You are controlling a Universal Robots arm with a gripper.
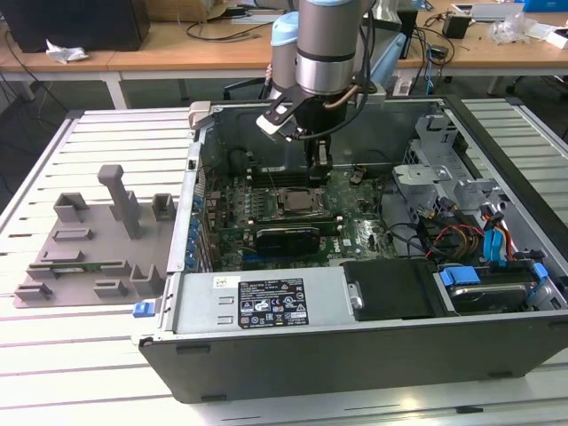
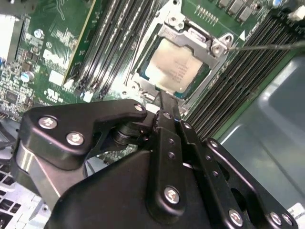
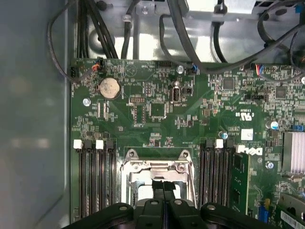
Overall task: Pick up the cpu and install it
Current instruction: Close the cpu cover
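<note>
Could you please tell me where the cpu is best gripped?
By two opposite edges, from straight above: the cpu lies flat, top face up. The metal frame seems to overlap its rim, so that probably has to lift first.

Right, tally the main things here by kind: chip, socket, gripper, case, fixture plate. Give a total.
cpu: 1
socket frame: 1
gripper: 1
computer case: 1
grey fixture plate: 1
Total: 5

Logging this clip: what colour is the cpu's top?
Pale silvery-grey cpu, best in the second wrist view.
</note>
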